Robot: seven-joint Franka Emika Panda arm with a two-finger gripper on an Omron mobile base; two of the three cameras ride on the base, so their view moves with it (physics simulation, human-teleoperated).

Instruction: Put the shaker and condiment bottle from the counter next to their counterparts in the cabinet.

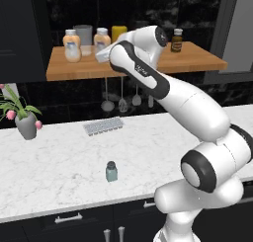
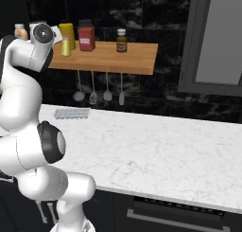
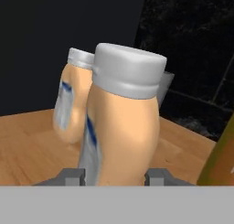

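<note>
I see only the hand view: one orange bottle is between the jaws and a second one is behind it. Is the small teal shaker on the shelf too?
Observer: No. In the left base view the shaker stands upright on the counter, near its front edge.
Operator: Where is its counterpart?
Observer: In the right base view the yellow-green shaker stands on the cabinet shelf, just in front of a tall yellow canister.
Operator: On which side of the other bottle is mine?
Observer: In the left base view the condiment bottle is to the right of the counterpart bottle, with a gap between them.
</note>
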